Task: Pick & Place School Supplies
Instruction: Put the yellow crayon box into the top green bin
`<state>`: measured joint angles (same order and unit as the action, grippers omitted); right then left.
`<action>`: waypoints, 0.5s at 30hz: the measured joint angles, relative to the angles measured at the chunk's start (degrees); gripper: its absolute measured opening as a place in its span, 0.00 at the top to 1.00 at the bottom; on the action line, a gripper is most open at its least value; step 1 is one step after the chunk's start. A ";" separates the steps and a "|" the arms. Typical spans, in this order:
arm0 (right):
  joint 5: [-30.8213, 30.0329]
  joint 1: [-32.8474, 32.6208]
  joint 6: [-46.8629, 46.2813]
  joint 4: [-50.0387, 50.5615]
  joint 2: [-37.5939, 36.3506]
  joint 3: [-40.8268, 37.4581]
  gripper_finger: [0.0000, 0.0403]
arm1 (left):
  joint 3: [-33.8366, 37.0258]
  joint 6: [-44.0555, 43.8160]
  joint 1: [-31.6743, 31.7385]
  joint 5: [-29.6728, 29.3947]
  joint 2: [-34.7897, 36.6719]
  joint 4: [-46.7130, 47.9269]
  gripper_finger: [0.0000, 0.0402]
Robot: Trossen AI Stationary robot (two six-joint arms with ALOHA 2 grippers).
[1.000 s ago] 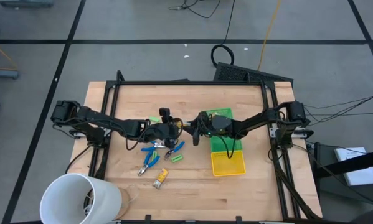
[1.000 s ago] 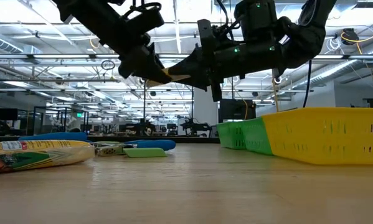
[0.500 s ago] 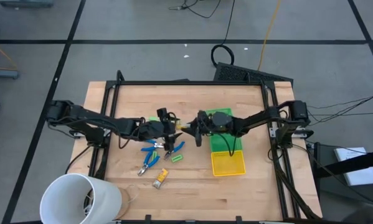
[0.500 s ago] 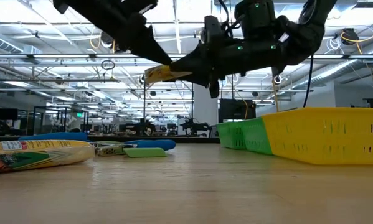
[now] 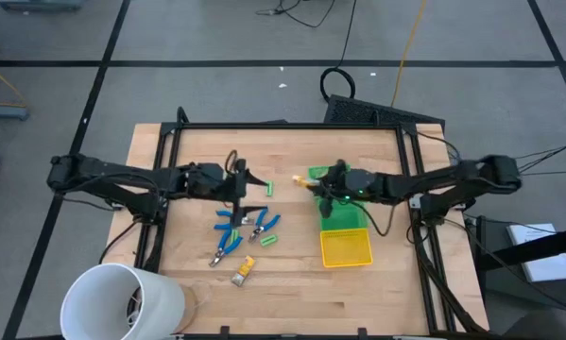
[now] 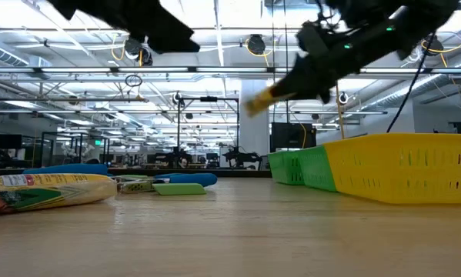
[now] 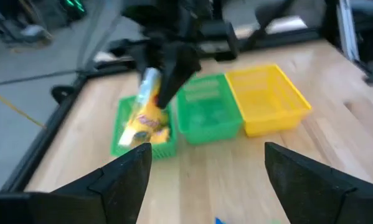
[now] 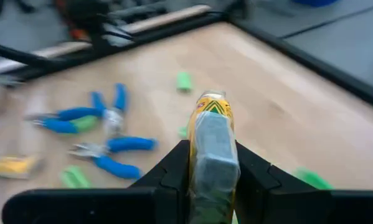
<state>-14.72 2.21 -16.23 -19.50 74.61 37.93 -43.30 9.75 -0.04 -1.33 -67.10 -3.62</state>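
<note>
wooden table (image 5: 292, 283), grey tiled floor (image 5: 216, 38), bright ceiling lights (image 6: 215, 15)

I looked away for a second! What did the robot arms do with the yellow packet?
The left gripper let go and pulled back. The right gripper, shut on the yellow packet, carried it toward the green bin. The blue pliers stayed on the table.

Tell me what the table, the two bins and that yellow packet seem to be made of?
Table: pale wood, matte, with visible plank grain. Green bin and yellow bin: likely moulded plastic, with slotted walls and bright even colour. Yellow packet, held in the right gripper: seemingly a glossy printed film wrapper; contents hidden.
</note>
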 joint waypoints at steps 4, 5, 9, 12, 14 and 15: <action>-9.68 -1.77 -2.61 3.49 -6.63 -5.94 0.83 | 6.33 -2.36 2.75 -0.06 2.84 -8.77 0.24; -10.76 -2.05 -3.41 3.28 -7.84 -7.52 0.83 | 7.71 -3.03 3.29 -0.08 3.08 -11.13 0.23; -10.76 -2.33 -4.16 -2.51 -11.28 -14.02 0.82 | 11.86 -4.92 4.73 -0.16 3.03 -19.14 0.21; -10.76 -2.27 -3.97 -8.52 -11.72 -18.80 0.82 | 13.13 -5.43 5.28 -0.20 2.96 -24.18 0.20; -10.70 -1.92 -2.58 -12.35 -11.71 -21.09 0.82 | 13.70 -5.49 5.32 -0.40 2.23 -26.61 0.20; -10.62 -1.81 -1.82 -13.66 -11.74 -22.06 0.83 | 13.94 -5.50 5.33 -0.43 1.94 -27.58 0.20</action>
<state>-25.33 0.40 -18.05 -33.16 62.87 15.87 -29.35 4.24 5.29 -1.76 -65.16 -31.20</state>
